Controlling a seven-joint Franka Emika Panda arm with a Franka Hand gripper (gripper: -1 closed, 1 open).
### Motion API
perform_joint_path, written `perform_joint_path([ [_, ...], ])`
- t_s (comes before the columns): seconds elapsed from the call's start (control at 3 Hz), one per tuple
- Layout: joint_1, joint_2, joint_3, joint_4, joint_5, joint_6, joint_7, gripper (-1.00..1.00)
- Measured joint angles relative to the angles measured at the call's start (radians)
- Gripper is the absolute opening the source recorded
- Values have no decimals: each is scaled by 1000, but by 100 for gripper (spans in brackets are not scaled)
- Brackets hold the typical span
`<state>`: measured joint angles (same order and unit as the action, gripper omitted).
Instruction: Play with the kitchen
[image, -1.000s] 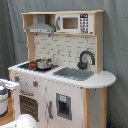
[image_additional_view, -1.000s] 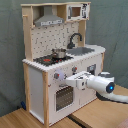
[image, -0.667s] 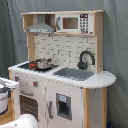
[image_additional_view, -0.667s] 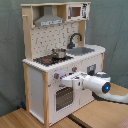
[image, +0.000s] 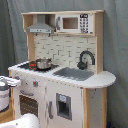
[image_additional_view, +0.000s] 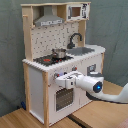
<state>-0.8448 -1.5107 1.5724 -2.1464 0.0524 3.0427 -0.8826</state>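
Arm (image_additional_view: 102, 87): white, rounded glossy casing with grey-shaded joint seams in the second exterior view. Blue indicator light (image_additional_view: 97, 87) on wrist segment. White gripper (image_additional_view: 63, 79) housing, boxy.

kitchen (image: 65, 75) | white and light wood | upright | pot on stovetop

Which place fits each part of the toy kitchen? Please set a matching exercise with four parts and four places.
Parts:
1. microwave
2. pot
3. faucet
4. oven door

Places:
A. on the stovetop
B. at the back of the sink
C. top shelf, beside the hood
D. lower front, under the knobs

Pairs: 1-C, 2-A, 3-B, 4-D
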Motion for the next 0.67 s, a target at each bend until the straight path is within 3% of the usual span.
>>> perform_joint_path([
  [0.67, -95, 0, 15, 142, -2, -109, -2, 100],
])
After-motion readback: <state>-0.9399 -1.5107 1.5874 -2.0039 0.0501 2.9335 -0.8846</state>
